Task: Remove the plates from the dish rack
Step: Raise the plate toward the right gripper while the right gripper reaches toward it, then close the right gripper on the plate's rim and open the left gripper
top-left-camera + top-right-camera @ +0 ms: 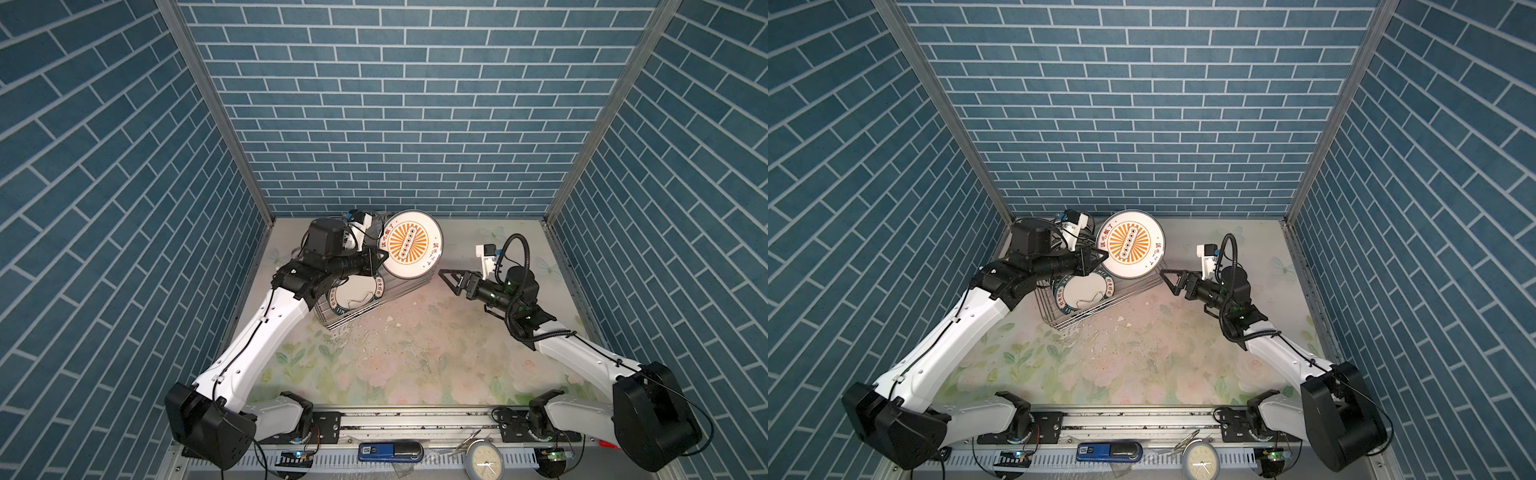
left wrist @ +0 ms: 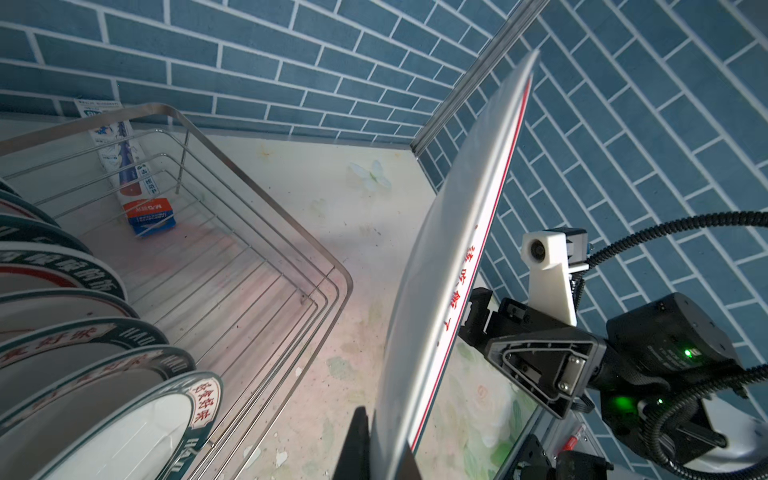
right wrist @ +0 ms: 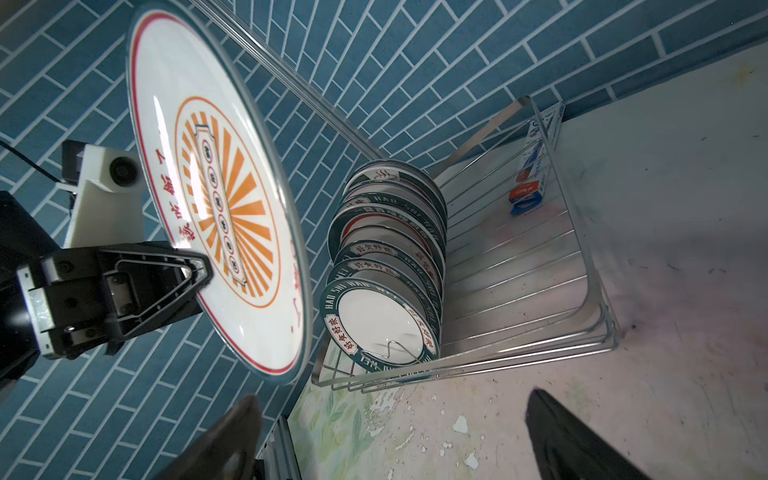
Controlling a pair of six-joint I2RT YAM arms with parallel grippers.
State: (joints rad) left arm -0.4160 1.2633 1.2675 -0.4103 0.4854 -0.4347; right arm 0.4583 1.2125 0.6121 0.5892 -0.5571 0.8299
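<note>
- The left hand (image 1: 377, 259) is closed tight on the rim of one plate (image 1: 411, 245) and holds it in the air, tilted, with its orange sunburst face turned up towards the top views.
- In the right wrist view this plate (image 3: 224, 208) hangs clear of the rack (image 3: 519, 266) and touches none of the other plates.
- The right hand (image 1: 449, 279) has its fingers spread as wide as they go, with nothing between them. It sits close by the lower edge of the lifted plate; I cannot tell whether it touches it.
- The rack stands on the flowered desk (image 1: 415, 353) at an angle, near the back wall and below the left arm.
- A row of plates (image 3: 386, 266) with dark lettered rims stands on edge in one end of the rack, packed one behind the other.
- The other end of the rack is bare wire, apart from a small blue and red box (image 3: 525, 199) at the far side.
</note>
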